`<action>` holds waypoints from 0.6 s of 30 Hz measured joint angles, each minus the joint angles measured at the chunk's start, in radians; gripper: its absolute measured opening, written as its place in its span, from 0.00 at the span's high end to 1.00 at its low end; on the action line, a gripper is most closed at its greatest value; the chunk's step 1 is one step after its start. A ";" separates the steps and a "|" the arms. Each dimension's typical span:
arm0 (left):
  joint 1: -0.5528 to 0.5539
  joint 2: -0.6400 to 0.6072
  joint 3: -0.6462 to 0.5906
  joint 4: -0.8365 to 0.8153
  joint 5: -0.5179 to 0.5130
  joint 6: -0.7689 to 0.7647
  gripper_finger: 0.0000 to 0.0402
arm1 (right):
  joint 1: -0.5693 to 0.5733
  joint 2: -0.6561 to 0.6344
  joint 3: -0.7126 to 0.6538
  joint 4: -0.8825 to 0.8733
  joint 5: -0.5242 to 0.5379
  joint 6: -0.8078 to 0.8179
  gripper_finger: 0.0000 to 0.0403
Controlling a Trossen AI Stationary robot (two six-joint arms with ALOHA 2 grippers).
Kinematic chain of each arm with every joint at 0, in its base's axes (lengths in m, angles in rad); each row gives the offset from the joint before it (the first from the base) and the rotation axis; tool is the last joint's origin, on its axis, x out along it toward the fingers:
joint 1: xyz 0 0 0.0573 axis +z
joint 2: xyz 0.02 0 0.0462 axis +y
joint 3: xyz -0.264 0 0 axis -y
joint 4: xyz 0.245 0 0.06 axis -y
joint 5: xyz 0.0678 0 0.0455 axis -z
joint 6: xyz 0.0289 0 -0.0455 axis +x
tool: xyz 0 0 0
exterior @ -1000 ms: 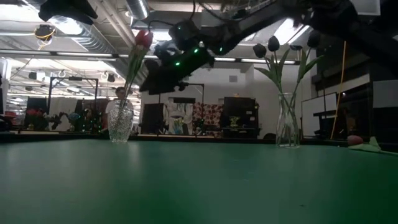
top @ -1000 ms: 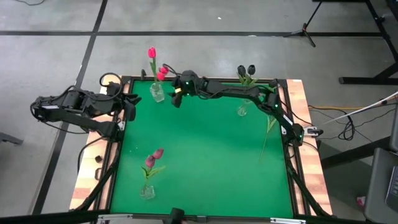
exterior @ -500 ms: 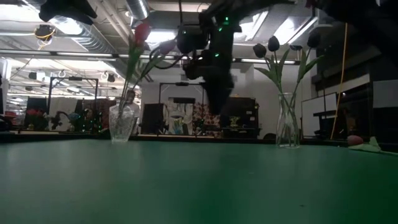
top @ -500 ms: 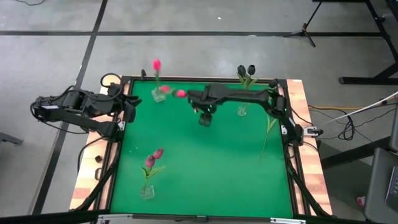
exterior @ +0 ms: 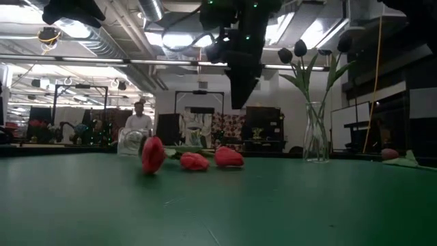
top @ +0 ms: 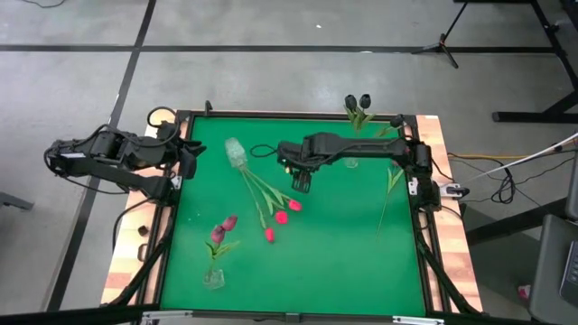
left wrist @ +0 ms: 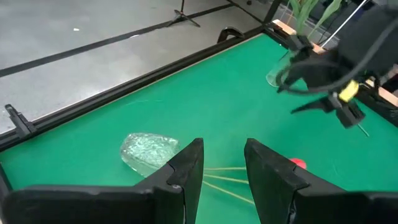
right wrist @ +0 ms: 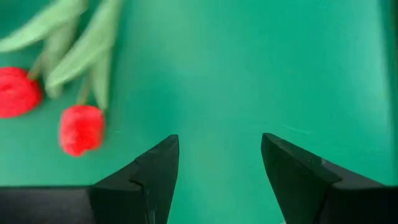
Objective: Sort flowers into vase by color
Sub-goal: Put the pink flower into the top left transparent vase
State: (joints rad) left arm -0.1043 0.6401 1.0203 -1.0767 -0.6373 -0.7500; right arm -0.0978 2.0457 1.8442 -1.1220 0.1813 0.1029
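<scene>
The right gripper (top: 302, 178) hung over the middle of the green table (top: 316, 262), pointing down, its fingers (right wrist: 152, 177) apart and holding nothing. To its left, near the table's far left corner, a glass vase (top: 236, 153) lay tipped on its side, and three red tulips (top: 282, 217) had spilled from it, their stems fanning from the vase mouth toward the near side; the heads lay just beside the gripper, on the near-left of it, resting on the cloth. Further to the near left stood a small vase with maroon tulips (top: 221, 231), upright, well apart from the gripper. Just behind and to the right of the gripper stood another glass vase (exterior: 315, 131) holding dark tulips (top: 358, 102), upright by the far edge. A loose green stem (top: 390, 191) lay on the table near the right edge. The left gripper (left wrist: 222, 163) waited off the table's left edge, fingers apart, empty.
</scene>
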 joint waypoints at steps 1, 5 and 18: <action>0.000 0.000 0.000 0.000 0.001 -0.003 0.71 | -0.001 -0.012 -0.001 -0.003 0.000 -0.002 0.44; 0.000 0.001 0.000 0.000 0.004 0.002 0.71 | 0.010 -0.078 0.000 0.056 -0.007 -0.052 0.44; 0.022 0.374 0.000 -0.023 0.053 0.434 0.71 | 0.097 -0.369 0.000 -0.118 0.002 -0.106 0.44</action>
State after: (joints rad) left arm -0.0821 1.0144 1.0203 -1.0994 -0.5841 -0.3162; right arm -0.0011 1.6763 1.8439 -1.2405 0.1836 -0.0035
